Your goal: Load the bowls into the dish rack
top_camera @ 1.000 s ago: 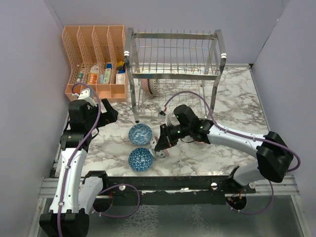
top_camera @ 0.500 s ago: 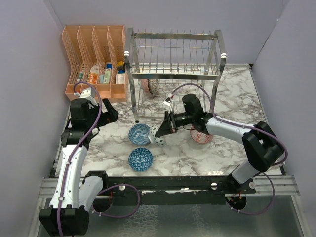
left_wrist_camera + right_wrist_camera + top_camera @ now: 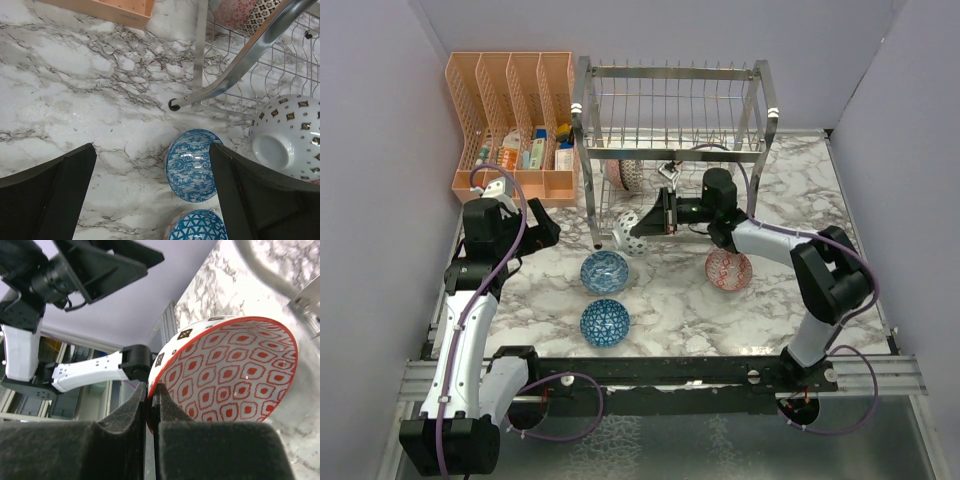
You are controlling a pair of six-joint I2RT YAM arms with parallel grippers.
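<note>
A marble bench (image 3: 790, 200) is carrying the dish rack (image 3: 670, 110) at its far edge. The right tool (image 3: 657, 222) is pinching the rim of the spotted white bowl (image 3: 630, 232), tipped on edge at the rack's lower tier. The left tool (image 3: 538, 232) is gaping empty near the left edge.

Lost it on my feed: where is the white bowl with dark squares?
Top view: the right gripper holds the white bowl on edge at the dish rack's front left corner, beyond the blue bowls.
</note>
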